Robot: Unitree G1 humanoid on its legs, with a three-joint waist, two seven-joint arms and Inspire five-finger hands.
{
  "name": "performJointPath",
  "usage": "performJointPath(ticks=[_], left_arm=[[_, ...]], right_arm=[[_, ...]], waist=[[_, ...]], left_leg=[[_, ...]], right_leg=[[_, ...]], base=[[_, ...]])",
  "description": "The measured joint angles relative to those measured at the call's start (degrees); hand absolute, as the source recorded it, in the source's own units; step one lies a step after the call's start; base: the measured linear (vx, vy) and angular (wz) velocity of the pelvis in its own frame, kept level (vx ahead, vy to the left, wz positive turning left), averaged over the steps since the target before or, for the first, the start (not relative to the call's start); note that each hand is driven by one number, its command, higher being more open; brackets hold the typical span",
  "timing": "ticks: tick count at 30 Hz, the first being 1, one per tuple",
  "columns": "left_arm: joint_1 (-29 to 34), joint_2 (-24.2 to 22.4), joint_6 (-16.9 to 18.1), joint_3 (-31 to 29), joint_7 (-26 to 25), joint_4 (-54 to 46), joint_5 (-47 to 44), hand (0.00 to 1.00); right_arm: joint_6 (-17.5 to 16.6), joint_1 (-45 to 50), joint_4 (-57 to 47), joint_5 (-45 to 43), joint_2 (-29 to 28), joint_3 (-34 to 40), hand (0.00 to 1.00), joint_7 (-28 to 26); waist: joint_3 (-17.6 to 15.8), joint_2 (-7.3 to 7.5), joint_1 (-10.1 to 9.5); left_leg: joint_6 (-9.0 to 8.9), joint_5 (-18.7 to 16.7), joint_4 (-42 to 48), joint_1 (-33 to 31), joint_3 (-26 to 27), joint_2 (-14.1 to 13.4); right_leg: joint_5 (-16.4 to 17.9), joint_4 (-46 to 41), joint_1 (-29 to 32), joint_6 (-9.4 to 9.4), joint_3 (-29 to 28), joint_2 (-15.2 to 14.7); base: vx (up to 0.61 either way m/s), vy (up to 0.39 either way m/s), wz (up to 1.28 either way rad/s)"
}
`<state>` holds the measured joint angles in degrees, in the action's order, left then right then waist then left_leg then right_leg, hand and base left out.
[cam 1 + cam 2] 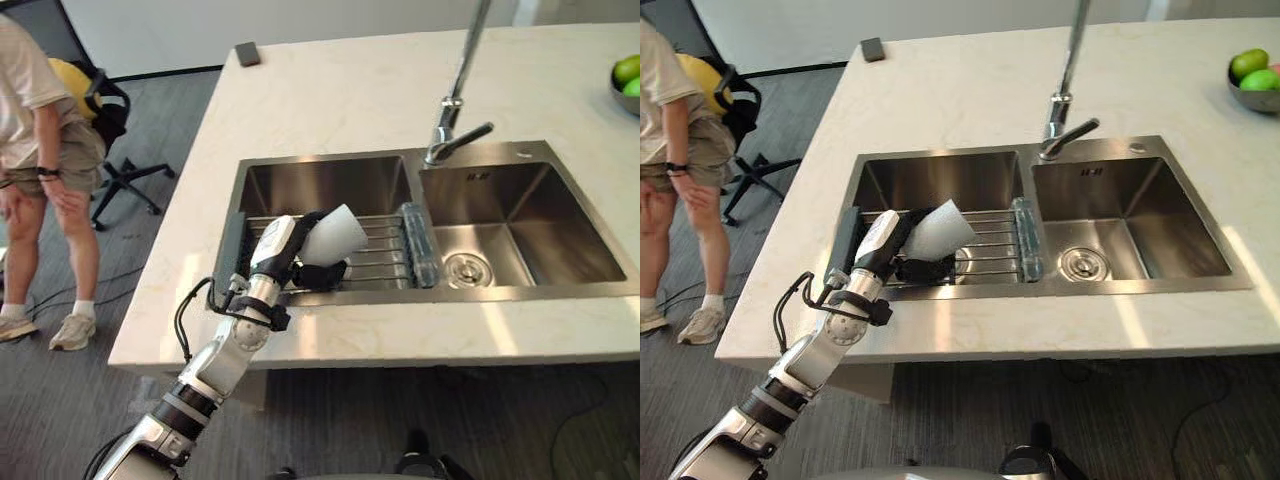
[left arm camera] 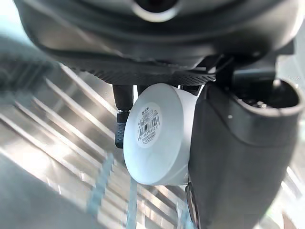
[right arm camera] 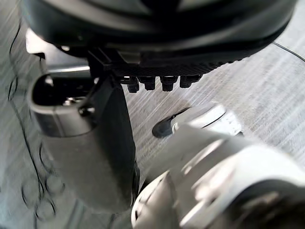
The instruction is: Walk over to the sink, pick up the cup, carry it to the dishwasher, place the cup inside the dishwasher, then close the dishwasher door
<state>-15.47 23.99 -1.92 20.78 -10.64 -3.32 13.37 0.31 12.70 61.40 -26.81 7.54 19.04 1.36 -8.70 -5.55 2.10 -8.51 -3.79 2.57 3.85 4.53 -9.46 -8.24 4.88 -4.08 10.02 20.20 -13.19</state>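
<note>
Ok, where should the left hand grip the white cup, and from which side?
Grip the cup by its side wall, from the base end, as the left hand does: it tilts over the rack, base toward the wrist, mouth away.

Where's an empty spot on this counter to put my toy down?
The widest bare patch is the counter behind the sink, between the small dark object and the faucet. The front strip is bare too. The rack over its left half is crowded: the left hand holds the cup there.
</note>
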Motion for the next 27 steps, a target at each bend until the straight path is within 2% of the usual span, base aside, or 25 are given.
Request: performJointPath(ticks=[4, 8, 10, 13, 14, 15, 16, 17, 19, 20, 21, 22, 23, 25, 27], left_arm=[[1.8, 0.3, 0.1, -5.6, -0.2, -4.4, -6.1, 0.0], [3.8, 0.3, 0.3, -8.1, -0.3, -8.5, -9.0, 0.0], [4.6, 0.2, 0.4, -10.9, -0.5, -9.1, -10.6, 0.0], [7.3, -0.1, 0.5, -16.6, -1.6, -10.4, -12.6, 0.0], [8.3, -0.4, 0.5, -18.9, -2.5, -10.4, -13.3, 0.0], [9.0, -0.6, 0.7, -21.0, -3.3, -10.4, -13.9, 0.0], [9.4, -0.6, 0.7, -22.2, -3.6, -10.4, -14.5, 0.0], [9.7, -0.7, 0.7, -23.8, -4.5, -10.4, -14.6, 0.0], [9.4, -1.0, 0.8, -25.1, -4.6, -10.4, -14.6, 0.0], [9.3, -0.9, 0.9, -25.1, -4.5, -11.0, -14.6, 0.0], [9.1, -0.9, 1.0, -25.1, -4.5, -11.9, -14.5, 0.0], [9.1, -0.7, 1.1, -25.1, -4.5, -12.3, -14.5, 0.0], [8.9, 0.1, 1.2, -25.1, -4.6, -12.8, -14.5, 0.0], [6.8, 1.5, 1.2, -25.0, -4.6, -12.7, -14.5, 0.0], [4.3, 4.4, 1.3, -25.3, -4.6, -12.4, -15.2, 0.0]], right_arm=[[1.1, -0.9, 0.1, 0.5, 0.1, -2.4, 1.0, -0.5], [1.5, -0.6, 0.6, 3.5, 0.8, -2.5, 1.0, -1.5], [1.4, -0.7, 0.6, 5.1, 1.1, -2.5, 1.0, -2.2], [0.8, -0.5, 0.6, 7.1, 1.6, -2.4, 1.0, -3.1], [0.5, -0.2, 0.4, 8.3, 1.8, -2.3, 1.0, -3.5], [0.3, -0.1, 0.2, 9.3, 1.9, -2.2, 1.0, -3.5], [0.3, -0.1, 0.0, 10.0, 2.0, -2.3, 1.0, -3.5], [0.5, -0.2, 0.1, 11.4, 2.0, -2.3, 1.0, -3.5], [0.8, 0.2, 0.1, 11.8, 1.4, -2.3, 1.0, -3.5], [0.9, 1.0, 0.0, 12.2, 1.0, -2.3, 1.0, -3.7], [0.7, 1.8, -0.3, 12.3, 0.4, -2.3, 1.0, -3.8], [0.6, 2.1, -0.5, 12.3, 0.1, -2.3, 1.0, -3.8], [0.5, 3.0, -1.6, 12.3, -0.3, -2.7, 1.0, -3.8], [-0.7, 4.1, -2.6, 12.2, 0.3, -3.6, 1.0, -3.9], [-0.4, 3.3, -2.4, 10.5, 0.9, -4.3, 1.0, -3.9]], waist=[[0.7, -0.33, -1.51], [2.1, -0.55, -3.19], [2.5, -0.55, -3.4], [3.2, -0.43, -3.45], [3.6, -0.18, -3.3], [3.6, -0.06, -3.32], [3.7, -0.1, -3.55], [3.6, -0.07, -4.68], [3.5, 0.15, -5.18], [3.3, 0.32, -4.95], [2.9, 0.94, -4.39], [2.8, 1.16, -4.62], [2.7, 1.26, -5.37], [2.6, 1.29, -4.44], [2.2, 0.6, -4.38]], left_leg=[[-0.07, 1.7, -0.2, -0.9, -2.7, 0.1], [0.07, 2.4, -0.7, -1.7, -3.0, 0.1], [0.85, 2.1, -0.7, -1.8, -3.6, 0.3], [1.6, 2.9, -0.3, -2.6, -3.9, 1.3], [2.4, 4.1, -0.4, -3.3, -3.4, 2.2], [3.25, 5.4, -0.4, -4.2, -3.0, 3.1], [3.46, 6.0, -0.3, -4.9, -3.0, 3.4], [3.72, 7.1, -0.1, -5.8, -2.0, 3.7], [6.47, 9.3, 0.2, -7.2, 4.3, 4.4], [8.18, 9.8, 0.6, -7.8, 11.9, 4.3], [11.69, 8.2, 2.6, -8.8, 20.6, 3.2], [12.77, 7.2, 4.2, -9.2, 24.1, 2.4], [13.58, 4.6, 7.6, -9.5, 32.5, -0.1], [13.17, 3.1, 10.1, -9.6, 42.4, -1.7], [14.98, 2.7, 9.5, -10.6, 42.8, -0.5]], right_leg=[[1.2, 0.0, -2.1, -0.3, 3.8, -0.1], [2.2, -0.9, -2.3, 0.3, 5.5, -0.3], [3.3, -2.8, -2.0, 0.51, 6.2, -0.8], [7.5, -9.8, -0.3, 1.18, 7.8, -3.3], [9.7, -12.9, 0.0, 1.66, 9.0, -4.8], [11.4, -15.0, -0.1, 1.38, 9.8, -5.7], [11.7, -15.7, -0.5, 1.2, 10.9, -6.0], [12.0, -15.7, -2.0, 0.98, 14.0, -6.2], [12.2, -15.2, -6.2, 0.59, 20.4, -6.2], [12.3, -15.0, -9.6, 0.43, 24.7, -5.7], [12.4, -15.1, -12.5, 0.21, 29.0, -5.0], [12.4, -15.2, -13.6, 0.21, 30.9, -4.8], [12.4, -15.5, -15.5, 0.21, 34.9, -4.3], [12.4, -17.0, -17.9, 0.21, 40.9, -4.6], [12.6, -21.1, -18.3, -0.02, 43.1, -6.3]], base=[[-0.07, -0.027, 0.47], [-0.07, -0.016, 0.27], [-0.02, 0.005, 0.19], [0.02, 0.018, 0.51], [0.06, 0.026, 1.15], [0.06, 0.019, 1.33], [0.04, 0.006, 1.41], [0.01, -0.006, 1.57], [-0.02, 0.008, 1.98], [-0.05, 0.078, 2.56], [-0.06, 0.14, 2.52], [-0.05, 0.149, 2.2], [-0.01, 0.116, 1.71], [0.07, 0.131, 2.18], [0.07, 0.172, 1.77]])
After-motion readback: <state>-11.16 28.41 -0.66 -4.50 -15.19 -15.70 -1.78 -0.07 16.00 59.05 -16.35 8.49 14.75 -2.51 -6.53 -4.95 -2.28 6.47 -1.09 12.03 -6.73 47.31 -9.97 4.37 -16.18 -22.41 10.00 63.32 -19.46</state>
